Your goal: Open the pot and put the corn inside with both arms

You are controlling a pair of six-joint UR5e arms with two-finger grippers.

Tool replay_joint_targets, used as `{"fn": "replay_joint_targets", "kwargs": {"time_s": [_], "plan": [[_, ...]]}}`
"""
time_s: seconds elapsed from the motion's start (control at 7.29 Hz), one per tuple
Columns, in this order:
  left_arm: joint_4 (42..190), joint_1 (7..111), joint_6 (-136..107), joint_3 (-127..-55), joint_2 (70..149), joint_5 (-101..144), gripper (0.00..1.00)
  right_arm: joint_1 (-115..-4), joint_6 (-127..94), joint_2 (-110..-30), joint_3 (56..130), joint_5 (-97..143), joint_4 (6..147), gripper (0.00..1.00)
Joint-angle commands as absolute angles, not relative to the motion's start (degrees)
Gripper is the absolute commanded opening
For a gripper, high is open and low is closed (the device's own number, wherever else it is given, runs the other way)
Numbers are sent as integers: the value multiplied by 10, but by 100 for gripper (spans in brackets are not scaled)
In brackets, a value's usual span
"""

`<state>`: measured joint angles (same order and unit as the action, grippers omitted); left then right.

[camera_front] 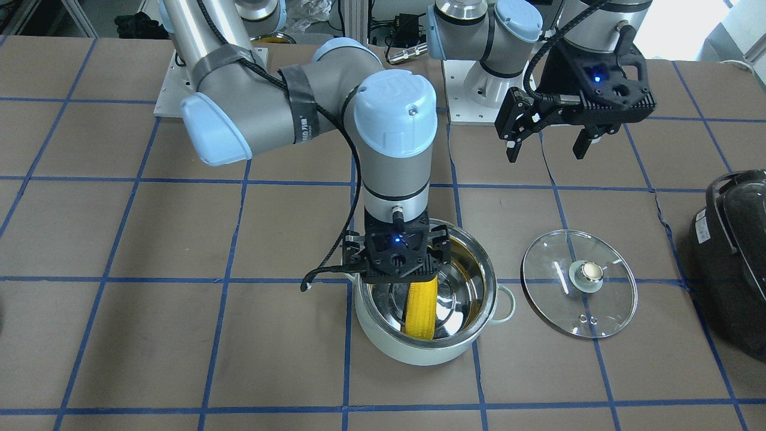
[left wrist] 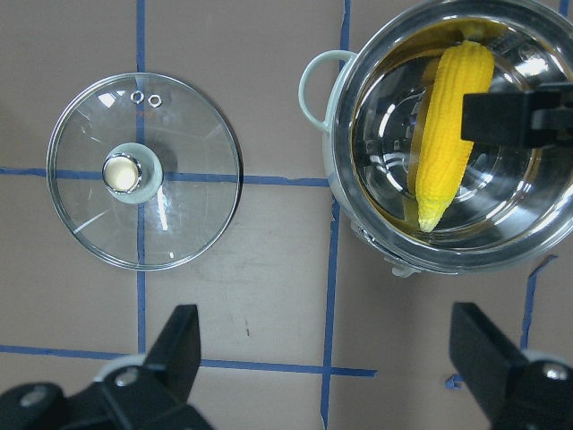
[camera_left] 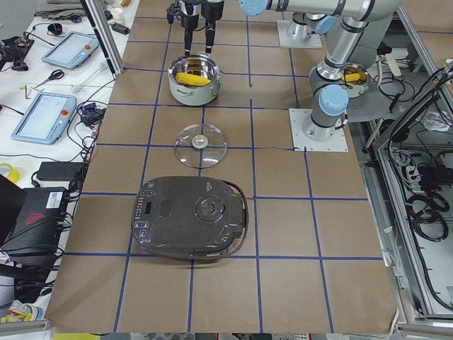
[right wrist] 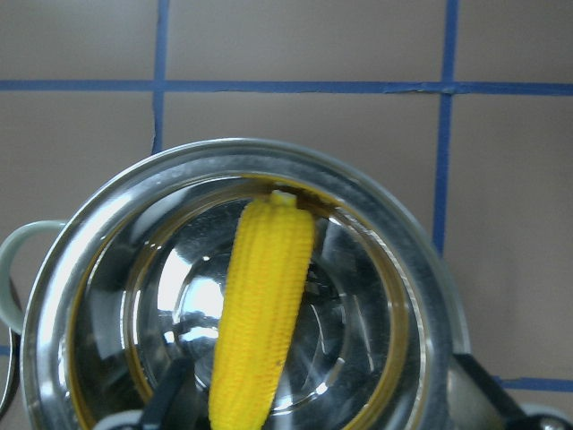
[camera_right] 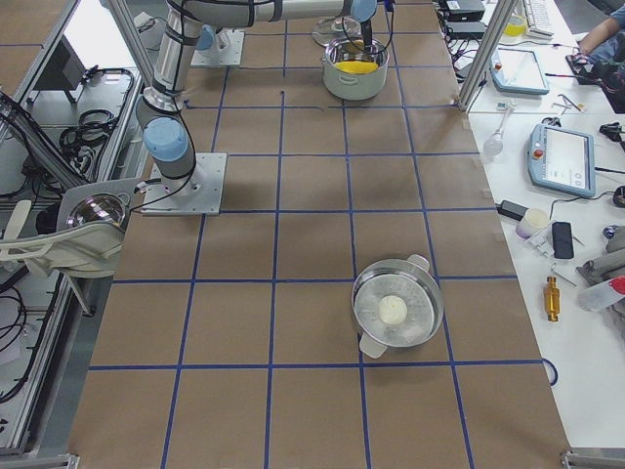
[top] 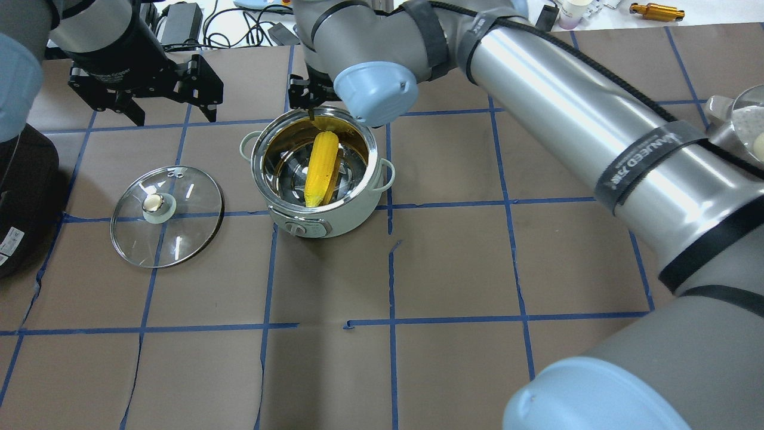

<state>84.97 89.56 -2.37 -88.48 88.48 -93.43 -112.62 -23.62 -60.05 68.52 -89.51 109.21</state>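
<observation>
One yellow corn (top: 321, 170) lies inside the one mint-green pot (top: 352, 216). It slants across the steel bowl, blunt end against the far wall and tapered end toward the near side. My right jaws hang directly over that far end, spread apart on either side of the cob and holding nothing; both fingers sit well above it.

The one glass lid (top: 167, 215) lies flat on the worktop (top: 453, 269) just left of the pot, knob up and not touching it. My left jaws hover on the far side of the lid, wide apart and empty. One black cooker (camera_front: 733, 251) sits further left, and one second steel pan (camera_right: 395, 311) stands well apart toward the right end.

The risk in pulling out, as I judge it, is past. The fingers are too high above the propped cob to drag it up the wall and over the rim. A sideways move at this height would also clear the rim.
</observation>
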Motion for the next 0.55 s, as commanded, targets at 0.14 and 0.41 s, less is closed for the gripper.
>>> {"fn": "replay_joint_targets", "kwargs": {"time_s": [0.14, 0.41], "plan": [[840, 896, -24, -881, 888, -933, 100, -979, -139, -699, 734, -892, 991, 100], [838, 896, -18, -879, 897, -921, 100, -901, -47, -800, 849, -900, 991, 100]]}}
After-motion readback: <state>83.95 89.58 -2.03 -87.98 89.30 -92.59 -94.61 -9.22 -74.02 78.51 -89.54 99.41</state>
